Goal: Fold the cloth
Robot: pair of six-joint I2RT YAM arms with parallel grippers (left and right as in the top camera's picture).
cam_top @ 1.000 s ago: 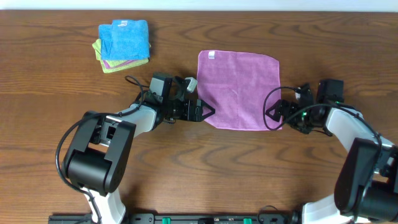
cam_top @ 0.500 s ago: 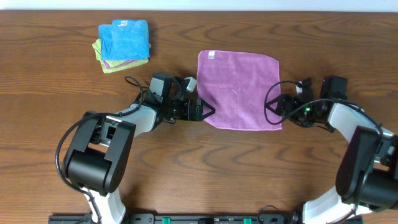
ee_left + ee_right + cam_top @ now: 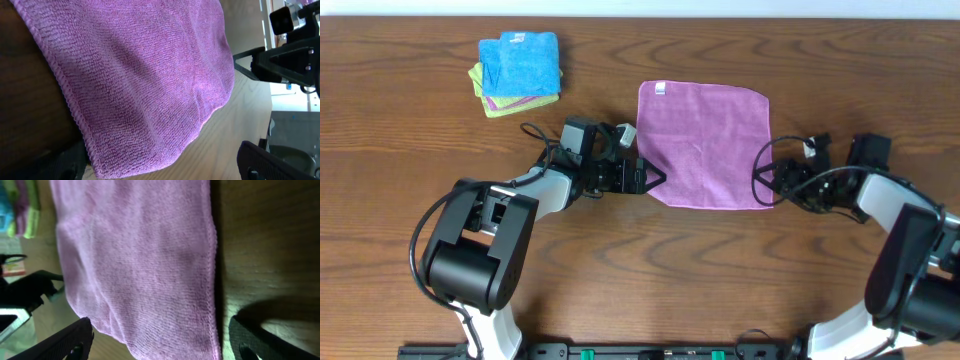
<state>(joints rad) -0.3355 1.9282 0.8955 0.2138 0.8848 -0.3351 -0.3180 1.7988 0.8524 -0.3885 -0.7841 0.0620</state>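
No fold is made yet: the purple-lilac square microfibre cloth (image 3: 705,145) lies flat on the wooden surface (image 3: 420,150), with left fingers (image 3: 270,162) and right fingers (image 3: 65,342) open at its near corners, gripping nothing.

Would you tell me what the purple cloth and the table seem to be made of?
The purple cloth looks like soft microfibre or terry: fine looped pile, stitched hem, matte. The table looks like wood or wood-look laminate: brown grain, slight sheen.
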